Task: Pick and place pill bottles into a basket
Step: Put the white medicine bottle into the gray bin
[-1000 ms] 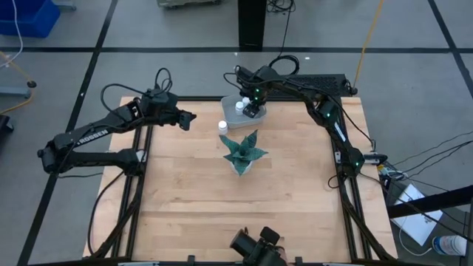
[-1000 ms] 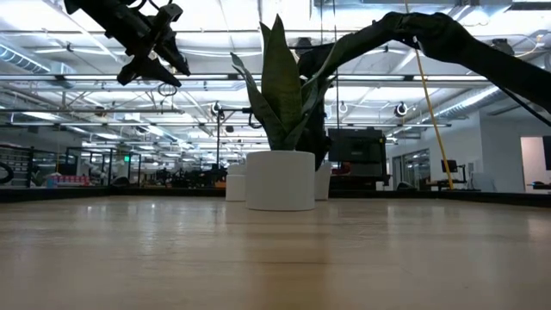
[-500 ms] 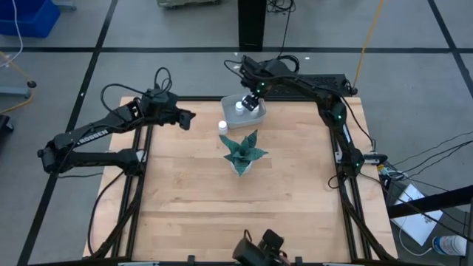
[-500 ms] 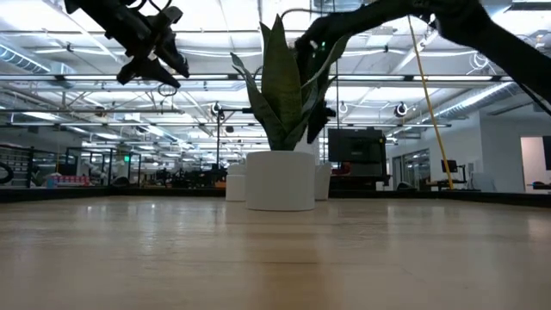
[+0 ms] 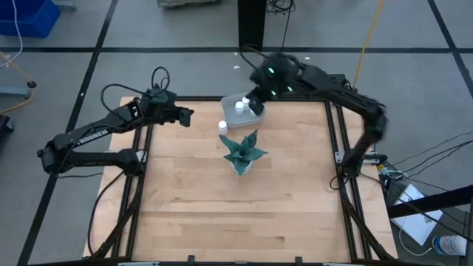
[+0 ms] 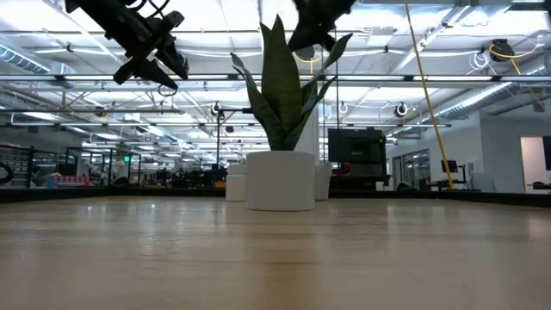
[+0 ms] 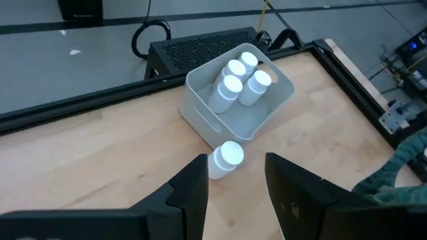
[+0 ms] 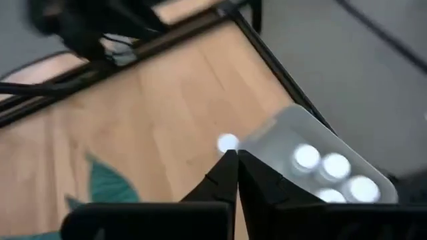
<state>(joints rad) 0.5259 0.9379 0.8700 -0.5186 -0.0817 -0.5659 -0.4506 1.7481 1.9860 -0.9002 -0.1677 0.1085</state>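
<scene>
The basket point(image 7: 200, 92) sat at the far edge of the wooden table point(image 5: 222, 207) with 4 pill bottles point(image 7: 230, 85) standing upright inside it, caps up. A 5th, the loose bottle point(image 7: 225, 159), stood on the table just beside the basket's near wall, between the basket and the green plant point(image 5: 242, 151) in its white pot. The right gripper point(image 5: 256, 98) hung above the basket, its fingers point(image 8: 230, 175) drawn together with barely a slit between them and nothing held. The left gripper point(image 5: 188, 116) hovered above the table's left edge, well apart from the basket, fingers point(image 7: 193, 187) spread with a clear gap and empty, the loose bottle visible between them farther off.
</scene>
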